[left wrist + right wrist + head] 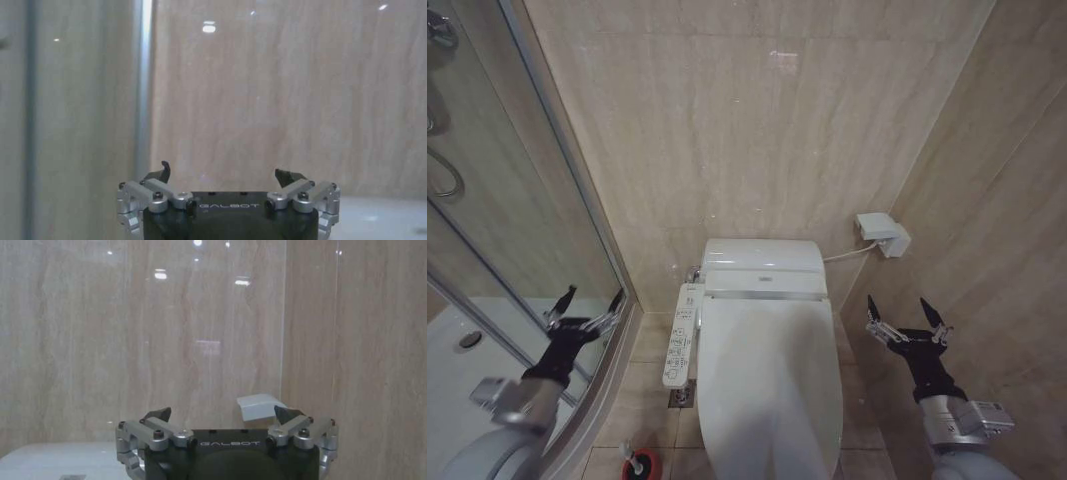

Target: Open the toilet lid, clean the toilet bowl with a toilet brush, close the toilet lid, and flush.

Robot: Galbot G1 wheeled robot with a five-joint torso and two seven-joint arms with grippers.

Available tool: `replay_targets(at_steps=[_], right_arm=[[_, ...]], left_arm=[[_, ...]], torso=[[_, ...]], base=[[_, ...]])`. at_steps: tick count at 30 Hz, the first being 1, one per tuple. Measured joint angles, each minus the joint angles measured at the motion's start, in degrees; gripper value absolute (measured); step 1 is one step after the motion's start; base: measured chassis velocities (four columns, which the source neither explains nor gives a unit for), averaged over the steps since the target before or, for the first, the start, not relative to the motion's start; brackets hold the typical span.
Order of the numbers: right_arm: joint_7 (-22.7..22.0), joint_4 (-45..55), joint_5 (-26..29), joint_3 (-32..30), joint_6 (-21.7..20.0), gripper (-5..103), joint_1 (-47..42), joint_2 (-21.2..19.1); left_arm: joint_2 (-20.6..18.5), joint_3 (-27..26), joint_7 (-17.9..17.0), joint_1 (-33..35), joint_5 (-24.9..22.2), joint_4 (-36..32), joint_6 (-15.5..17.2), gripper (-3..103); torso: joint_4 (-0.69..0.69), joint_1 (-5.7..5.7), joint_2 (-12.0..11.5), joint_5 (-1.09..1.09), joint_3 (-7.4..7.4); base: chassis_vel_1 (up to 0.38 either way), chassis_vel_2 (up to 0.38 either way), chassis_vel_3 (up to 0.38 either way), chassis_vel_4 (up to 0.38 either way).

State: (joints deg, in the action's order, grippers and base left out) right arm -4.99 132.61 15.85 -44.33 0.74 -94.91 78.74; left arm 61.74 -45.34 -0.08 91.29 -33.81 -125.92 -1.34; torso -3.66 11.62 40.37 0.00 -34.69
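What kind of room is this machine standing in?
Most likely a small bathroom: a toilet with its toilet lid shut, a button control panel beside it, a glass shower enclosure on one side, and tiled walls.

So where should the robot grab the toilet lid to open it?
Probably the front edge of the toilet lid, the end nearest the robot. The lid lies flat and shut, hinged at the back by the wall, so the front lifts most easily. Its top is smooth and glossy with nothing to pinch, so hooking fingers under the rim from the front looks best. Both the left gripper and right gripper are open.
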Motion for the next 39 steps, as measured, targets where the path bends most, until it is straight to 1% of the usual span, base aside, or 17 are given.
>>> replay_targets(at_steps=[1, 2, 4, 5, 7, 9, 10, 12, 16, 17, 21, 30, 39], right_arm=[[0.00, 0.00, 0.00, 0.00, 0.00, 100, 0.00, 0.00], [0.00, 0.00, 0.00, 0.00, 0.00, 100, 0.00, 0.00], [0.00, 0.00, 0.00, 0.00, 0.00, 100, 0.00, 0.00], [0.00, 0.00, 0.00, 0.00, 0.00, 100, 0.00, 0.00], [0.00, 0.00, 0.00, 0.00, 0.00, 100, 0.00, 0.00], [0.00, 0.00, 0.00, 0.00, 0.00, 100, 0.00, 0.00], [0.00, 0.00, 0.00, 0.00, 0.00, 100, 0.00, 0.00], [0.00, 0.00, 0.00, 0.00, 0.00, 100, 0.00, 0.00], [0.00, 0.00, 0.00, 0.00, 0.00, 100, 0.00, 0.00], [0.00, 0.00, 0.00, 0.00, 0.00, 100, 0.00, -0.01], [0.00, 0.00, 0.00, 0.00, 0.00, 100, 0.00, 0.00], [0.00, 0.00, 0.00, 0.00, 0.00, 100, 0.00, 0.00], [0.00, 0.00, 0.00, 0.00, 0.00, 100, 0.00, 0.00]], left_arm=[[1.08, -1.26, 0.39, 1.69, 0.09, -0.02, -0.33, 100], [1.08, -1.26, 0.39, 1.69, 0.09, -0.02, -0.33, 100], [2.90, -2.72, 0.66, 3.98, 0.40, -1.19, -0.77, 100], [2.90, -2.72, 0.66, 3.98, 0.40, -1.19, -0.77, 100], [4.30, -3.05, 0.67, 5.52, 1.66, -2.73, -1.38, 100], [4.48, -3.07, 0.67, 5.69, 1.96, -3.01, -1.56, 100], [5.04, -3.11, 0.66, 6.32, 2.77, -4.52, -2.00, 100], [5.55, -3.11, 0.44, 6.99, 2.91, -7.18, -1.93, 100], [6.72, -2.86, -0.09, 8.18, 3.35, -9.70, -1.76, 100], [7.57, -2.80, -0.22, 9.01, 3.90, -10.83, -1.71, 100], [8.89, -3.05, -0.28, 10.80, 5.22, -12.76, -1.83, 100], [10.27, -3.60, 0.23, 12.23, 7.21, -13.48, -2.67, 100], [10.27, -3.53, 0.26, 12.19, 7.35, -13.50, -2.68, 100]], torso=[[0.01, 0.00, 0.00, 0.00, 0.00], [0.01, 0.00, 0.00, 0.00, 0.00], [0.00, 0.00, 0.00, -0.01, 0.00], [0.00, 0.00, 0.00, -0.01, 0.00], [0.00, 0.00, 0.00, 0.01, 0.00], [0.00, 0.00, 0.00, 0.00, 0.00], [-0.01, 0.00, 0.00, 0.00, 0.00], [-0.02, 0.00, 0.00, 0.01, 0.00], [-0.02, 0.00, 0.00, 0.01, 0.00], [-0.01, 0.00, 0.00, 0.00, 0.00], [0.00, 0.00, 0.00, 0.01, 0.00], [0.00, 0.00, 0.00, 0.00, 0.00], [-0.01, 0.00, 0.00, 0.00, 0.00]], base=[[0.000, 0.000, 0.000, 0.000], [0.000, 0.000, 0.000, 0.000], [0.000, 0.000, 0.000, 0.000], [0.000, 0.000, 0.000, 0.000], [0.000, 0.000, 0.000, 0.000], [0.000, 0.000, 0.000, 0.000], [0.000, 0.000, 0.000, 0.000], [0.000, 0.000, 0.000, 0.000], [0.000, 0.000, 0.000, 0.000], [0.000, 0.000, 0.000, 0.000], [0.000, 0.000, 0.000, 0.000], [0.000, 0.000, 0.000, 0.000], [0.000, 0.000, 0.000, 0.000]])
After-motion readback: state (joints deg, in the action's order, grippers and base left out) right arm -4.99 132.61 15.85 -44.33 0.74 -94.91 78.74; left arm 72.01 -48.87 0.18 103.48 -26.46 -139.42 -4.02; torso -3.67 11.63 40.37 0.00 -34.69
